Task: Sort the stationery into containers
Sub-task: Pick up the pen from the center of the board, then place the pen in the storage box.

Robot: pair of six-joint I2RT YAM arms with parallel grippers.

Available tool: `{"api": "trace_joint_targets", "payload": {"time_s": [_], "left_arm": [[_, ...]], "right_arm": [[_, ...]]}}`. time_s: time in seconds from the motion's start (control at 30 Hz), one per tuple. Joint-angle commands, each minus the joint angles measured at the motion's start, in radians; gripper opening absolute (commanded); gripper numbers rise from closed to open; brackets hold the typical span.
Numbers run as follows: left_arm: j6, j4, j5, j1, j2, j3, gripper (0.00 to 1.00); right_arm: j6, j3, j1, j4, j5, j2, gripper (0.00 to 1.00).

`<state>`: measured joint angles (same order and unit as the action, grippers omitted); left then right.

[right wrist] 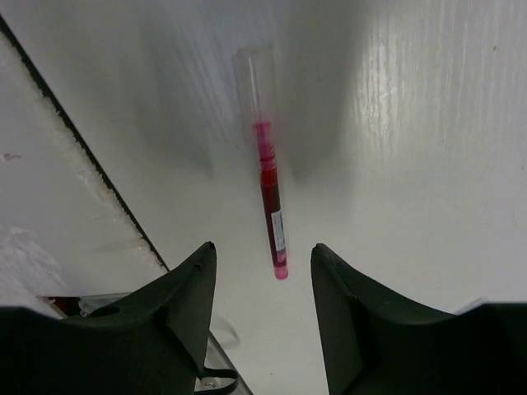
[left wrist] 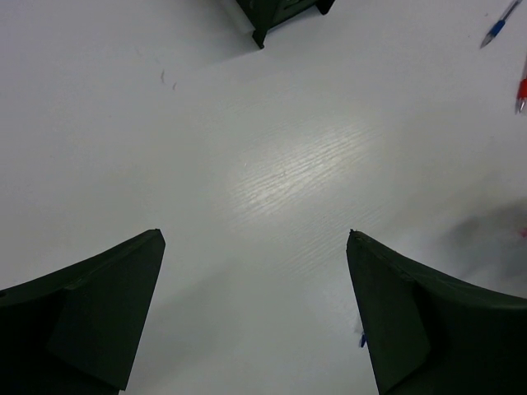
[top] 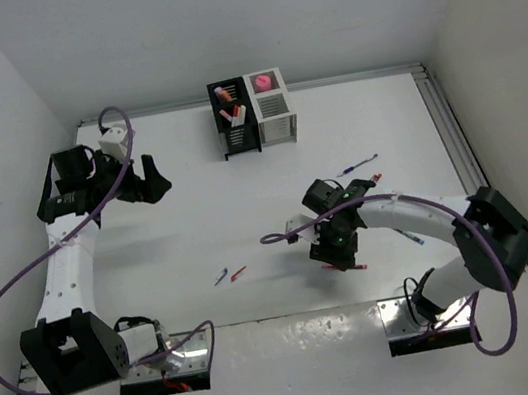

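The step in hand looks like the pick of the red pen [right wrist: 270, 197], which lies flat on the white table [top: 197, 219] near its front edge, its clear end pointing away from the right gripper [right wrist: 261, 248]. That gripper hangs low over the pen with its jaws partly open and nothing between them. The pen's near tip sits just ahead of the fingertips and a little to the right of centre. To do this well, the gripper should likely ease forward and slightly right so the pads bracket the middle of the barrel, then go down until they nearly touch the table before closing. A grip on the tip alone would let the pen swing. The dark seam [right wrist: 82, 156] just beside the left finger could catch it. The left gripper [left wrist: 254, 234] is wide open over bare table, holding nothing. The joined black holder [top: 236, 126] and white holder [top: 272, 105] stand side by side at the far side. A small pale label on the pen's barrel is too small to read, and no other writing shows.
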<state>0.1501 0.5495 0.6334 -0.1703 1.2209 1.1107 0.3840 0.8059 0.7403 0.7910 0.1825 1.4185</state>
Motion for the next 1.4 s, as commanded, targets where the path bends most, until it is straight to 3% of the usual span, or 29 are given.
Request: {"api": "trace_joint_targets", "payload": {"time_s": [0.0, 0.17, 0.6, 0.67, 0.7, 0.73, 0.83, 0.9, 1.03, 1.1, 1.2, 1.27, 1.37], "left_arm": [[0.011, -0.011, -0.009, -0.012, -0.052, -0.024, 1.00], [-0.053, -0.039, -0.003, -0.024, -0.060, -0.063, 1.00], [-0.035, -0.008, -0.027, -0.038, -0.049, -0.048, 0.99], [-0.017, 0.003, -0.040, -0.038, -0.058, -0.051, 1.00], [-0.006, 0.004, -0.052, -0.043, -0.069, -0.055, 0.99], [0.002, 0.010, -0.057, -0.043, -0.072, -0.060, 0.99], [0.020, 0.018, -0.066, -0.049, -0.080, -0.066, 0.99], [0.016, 0.012, -0.069, -0.055, -0.081, -0.063, 1.00], [-0.043, -0.078, -0.064, -0.074, -0.087, -0.066, 1.00], [-0.090, -0.149, -0.041, -0.077, -0.099, -0.080, 1.00], [-0.133, -0.232, 0.031, -0.081, -0.100, -0.100, 1.00], [-0.176, -0.256, 0.092, -0.078, -0.077, -0.097, 1.00], [-0.217, -0.289, 0.137, -0.080, -0.028, -0.077, 1.00]], "right_arm": [[-0.057, 0.087, 0.040, -0.024, -0.048, 0.074, 0.49], [-0.096, 0.090, 0.085, -0.050, -0.041, 0.128, 0.49], [-0.151, 0.110, 0.143, -0.190, -0.135, 0.333, 0.46], [-0.151, 0.119, 0.152, -0.206, -0.155, 0.358, 0.37], [-0.152, 0.122, 0.154, -0.210, -0.167, 0.367, 0.23], [-0.149, 0.140, 0.154, -0.207, -0.167, 0.379, 0.16], [-0.105, 0.185, 0.145, -0.173, -0.169, 0.352, 0.01], [-0.082, 0.228, 0.089, -0.147, -0.103, 0.312, 0.00], [-0.098, 0.511, -0.083, -0.142, 0.068, 0.254, 0.00], [-0.175, 0.655, -0.216, -0.264, 0.135, 0.263, 0.00], [-0.465, 0.786, -0.364, -0.554, 0.222, 0.319, 0.00], [-0.555, 0.809, -0.431, -0.824, 0.213, 0.365, 0.00], [-0.638, 0.884, -0.472, -1.019, 0.147, 0.466, 0.00]]}}
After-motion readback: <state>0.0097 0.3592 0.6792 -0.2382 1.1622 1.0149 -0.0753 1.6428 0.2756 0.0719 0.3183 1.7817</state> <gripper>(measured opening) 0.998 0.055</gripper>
